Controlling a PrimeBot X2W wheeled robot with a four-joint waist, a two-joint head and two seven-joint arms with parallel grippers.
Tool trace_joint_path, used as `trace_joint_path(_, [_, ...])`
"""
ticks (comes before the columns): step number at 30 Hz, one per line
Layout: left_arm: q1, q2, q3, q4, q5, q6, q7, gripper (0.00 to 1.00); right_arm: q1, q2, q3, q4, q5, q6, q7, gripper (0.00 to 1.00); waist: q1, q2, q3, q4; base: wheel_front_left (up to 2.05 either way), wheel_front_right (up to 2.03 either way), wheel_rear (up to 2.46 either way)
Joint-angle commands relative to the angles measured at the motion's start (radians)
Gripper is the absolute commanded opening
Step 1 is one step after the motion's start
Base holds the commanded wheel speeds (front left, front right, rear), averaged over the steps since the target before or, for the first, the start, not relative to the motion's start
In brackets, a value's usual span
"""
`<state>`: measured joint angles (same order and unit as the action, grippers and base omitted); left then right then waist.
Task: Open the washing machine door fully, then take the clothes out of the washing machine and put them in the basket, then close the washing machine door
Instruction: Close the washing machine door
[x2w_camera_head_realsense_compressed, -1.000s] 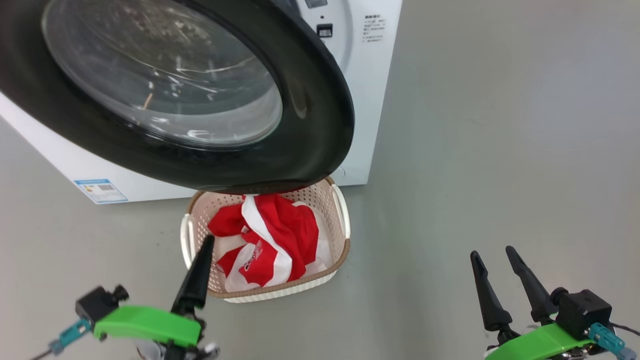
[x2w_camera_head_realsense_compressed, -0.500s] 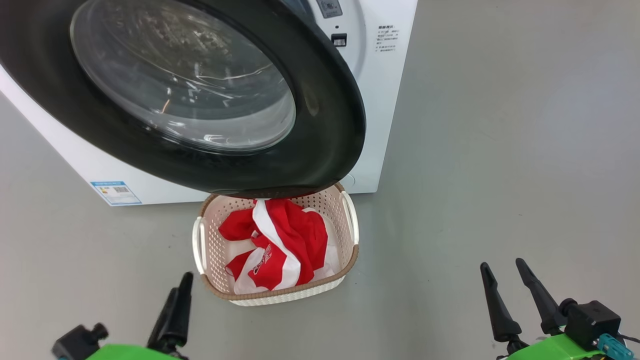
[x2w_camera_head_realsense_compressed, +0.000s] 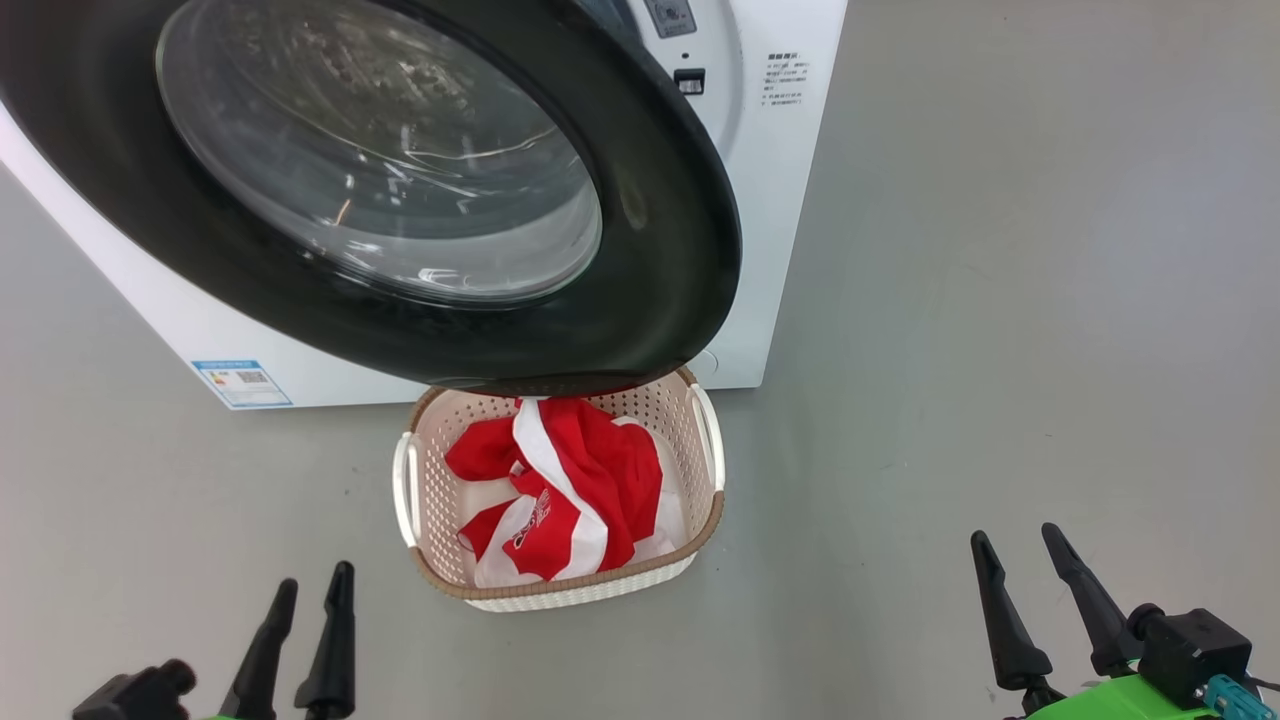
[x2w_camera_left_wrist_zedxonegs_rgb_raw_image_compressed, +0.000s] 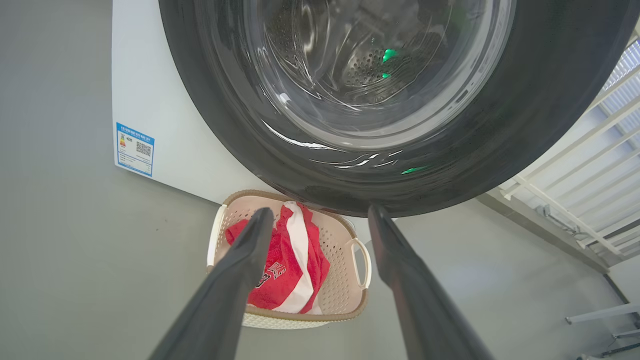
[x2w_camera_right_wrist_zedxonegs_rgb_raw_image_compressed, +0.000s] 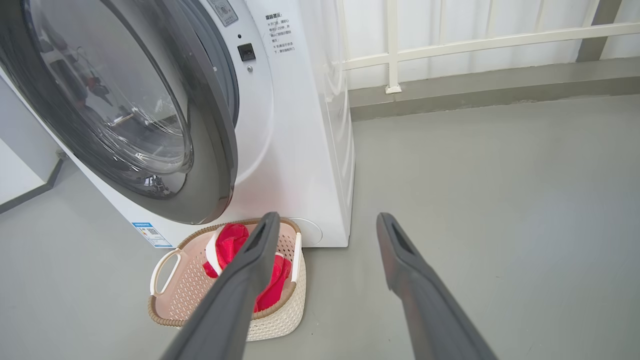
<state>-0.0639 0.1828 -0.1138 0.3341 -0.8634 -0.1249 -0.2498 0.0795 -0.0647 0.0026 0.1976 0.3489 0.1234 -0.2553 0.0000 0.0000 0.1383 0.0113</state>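
The left hand (x2w_camera_head_realsense_compressed: 314, 580), wide and empty, draws back from the cream perforated plastic basket (x2w_camera_head_realsense_compressed: 560, 590) of red-and-white fabric clothes (x2w_camera_head_realsense_compressed: 580, 480), the right hand (x2w_camera_head_realsense_compressed: 1014, 535) likewise wide; the black-rimmed round glass washing machine door (x2w_camera_head_realsense_compressed: 670, 250) awaits closing.

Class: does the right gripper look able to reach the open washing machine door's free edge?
Probably yes: the right gripper is open and empty, and only bare floor lies between it and the washing machine door.

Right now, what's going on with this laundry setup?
Nothing is being held. The red and white clothes lie in the basket, which sits on the floor below the open washing machine door. The robot's left hand and right hand are both open and empty, clear of the basket. The door is not yet closed.
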Motion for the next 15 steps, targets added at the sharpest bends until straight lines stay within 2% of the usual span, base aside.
trace_joint_path(1, [-0.001,0.010,0.045,-0.034,0.091,-0.006,-0.012,1.00,-0.001,-0.017,0.015,-0.024,-0.014,0.007,-0.006,1.00,0.0000,0.0000,-0.002,0.000,0.00,0.00,0.00])
trace_joint_path(6, [0.019,-0.034,0.103,-0.083,0.285,-0.006,-0.012,1.00,-0.002,-0.018,0.012,-0.027,-0.014,0.007,-0.006,1.00,0.0000,0.0000,-0.002,0.000,0.00,0.00,0.00])
trace_joint_path(7, [0.026,-0.045,0.121,-0.104,0.359,-0.006,-0.012,1.00,-0.003,-0.017,0.011,-0.028,-0.014,0.007,-0.006,1.00,0.0000,0.0000,-0.002,0.000,0.00,0.00,0.00])
trace_joint_path(15, [0.065,-0.092,0.177,-0.193,0.579,-0.006,-0.012,1.00,-0.002,-0.018,0.011,-0.033,-0.016,0.007,-0.006,1.00,0.0000,0.0000,-0.007,0.000,0.00,0.00,0.00])
